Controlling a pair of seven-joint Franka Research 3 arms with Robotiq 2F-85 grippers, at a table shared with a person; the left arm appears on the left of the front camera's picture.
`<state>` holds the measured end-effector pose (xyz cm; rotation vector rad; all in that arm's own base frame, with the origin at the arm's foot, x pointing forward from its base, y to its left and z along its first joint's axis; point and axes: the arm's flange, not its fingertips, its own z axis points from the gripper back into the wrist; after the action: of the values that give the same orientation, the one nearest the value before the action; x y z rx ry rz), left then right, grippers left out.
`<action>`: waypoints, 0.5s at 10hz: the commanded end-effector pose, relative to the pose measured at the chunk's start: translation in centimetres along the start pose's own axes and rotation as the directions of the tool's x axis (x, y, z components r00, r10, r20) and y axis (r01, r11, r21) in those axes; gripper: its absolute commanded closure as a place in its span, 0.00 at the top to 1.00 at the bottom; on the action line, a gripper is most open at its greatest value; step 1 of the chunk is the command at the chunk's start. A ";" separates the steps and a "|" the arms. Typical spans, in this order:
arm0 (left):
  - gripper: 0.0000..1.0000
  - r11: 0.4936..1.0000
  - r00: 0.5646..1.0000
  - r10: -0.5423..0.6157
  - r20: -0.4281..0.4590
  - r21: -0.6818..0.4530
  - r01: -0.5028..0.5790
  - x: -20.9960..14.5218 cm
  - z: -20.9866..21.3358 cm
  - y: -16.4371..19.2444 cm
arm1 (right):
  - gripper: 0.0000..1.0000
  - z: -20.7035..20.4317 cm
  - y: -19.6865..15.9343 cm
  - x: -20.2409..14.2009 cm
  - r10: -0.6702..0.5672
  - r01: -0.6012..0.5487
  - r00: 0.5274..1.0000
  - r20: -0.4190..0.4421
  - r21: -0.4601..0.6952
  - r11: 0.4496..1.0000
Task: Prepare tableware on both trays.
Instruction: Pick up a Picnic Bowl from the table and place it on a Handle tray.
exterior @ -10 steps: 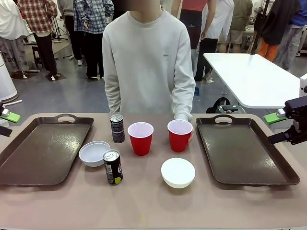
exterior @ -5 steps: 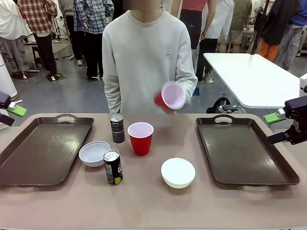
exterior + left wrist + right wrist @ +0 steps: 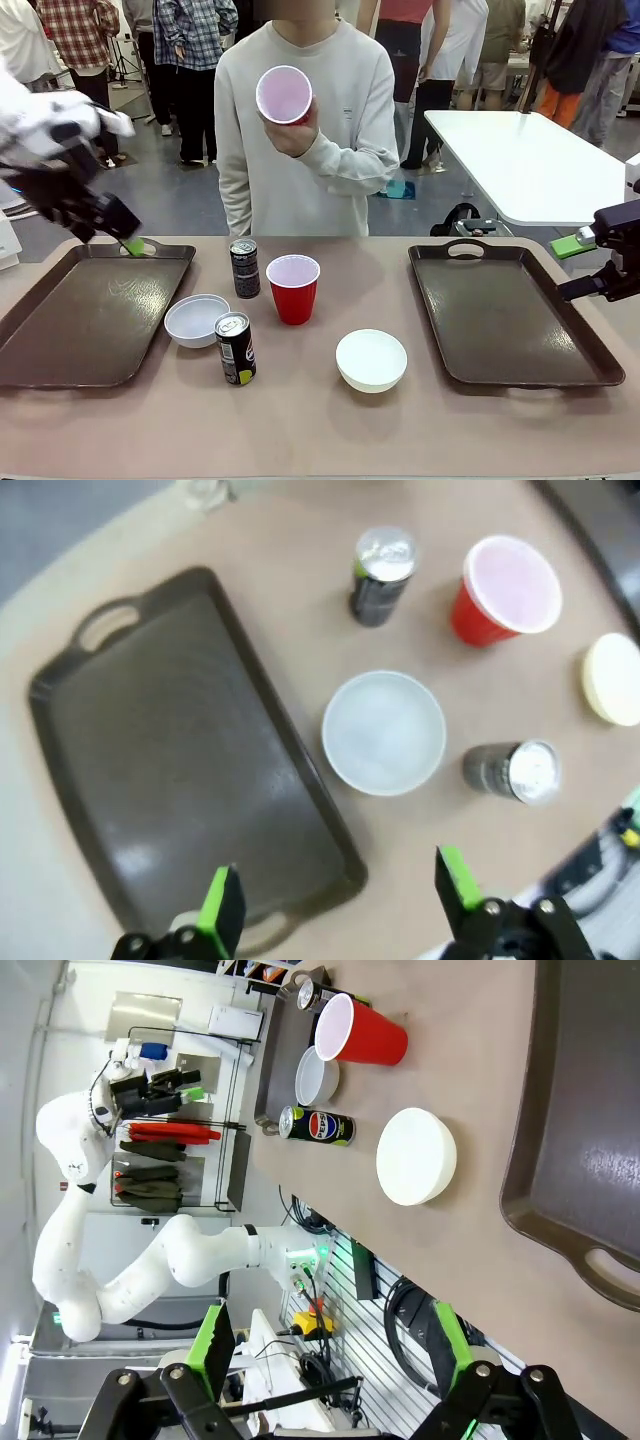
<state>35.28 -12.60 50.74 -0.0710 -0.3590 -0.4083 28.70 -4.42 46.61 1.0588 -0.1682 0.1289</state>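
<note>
Bowl (image 3: pixel 383 732), shallow, round and white, sits on the tan desk (image 3: pixel 300 560) just beside the inner rim of the left dark brown tray (image 3: pixel 160 750), straight ahead of the released left pincer (image 3: pixel 335 865) hovering above; the released right pincer (image 3: pixel 328 1312) hangs well apart.

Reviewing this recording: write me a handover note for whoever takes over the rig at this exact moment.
Left gripper: open, holding nothing, raised over the left dark brown rectangular tray.
Right gripper: open, holding nothing, at the outer side of the right dark brown rectangular tray.
Person's hand: holds one red plastic cup up at chest height.
On the table between the trays: second red plastic cup, far dark drink can, near dark drink can, left white bowl, right white bowl.
Done: no tableware on either tray yet.
Left: probably a cup, bowl and can on each tray.
</note>
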 end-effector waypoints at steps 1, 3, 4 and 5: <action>1.00 0.987 0.996 0.033 -0.087 0.161 -0.018 2.3 -5.1 -1.8 | 1.00 -0.2 0.2 0.1 -0.017 0.017 1.000 0.008 0.025 1.000; 1.00 0.987 0.987 0.060 -0.148 0.157 -0.036 4.0 -10.3 -3.4 | 1.00 -0.2 0.2 0.1 -0.017 0.017 1.000 0.008 0.025 1.000; 1.00 0.991 0.983 0.075 -0.168 0.125 -0.055 4.3 -12.1 -3.6 | 1.00 -0.2 0.2 0.1 -0.017 0.017 1.000 0.008 0.025 1.000; 1.00 0.999 0.984 0.050 -0.173 0.013 -0.048 4.4 -12.9 -3.6 | 1.00 -0.2 0.2 0.1 -0.017 0.017 1.000 0.008 0.025 1.000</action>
<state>40.59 -18.72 39.57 0.0636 -0.1942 -0.3649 28.70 -4.43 46.61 1.0591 -0.1683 0.1287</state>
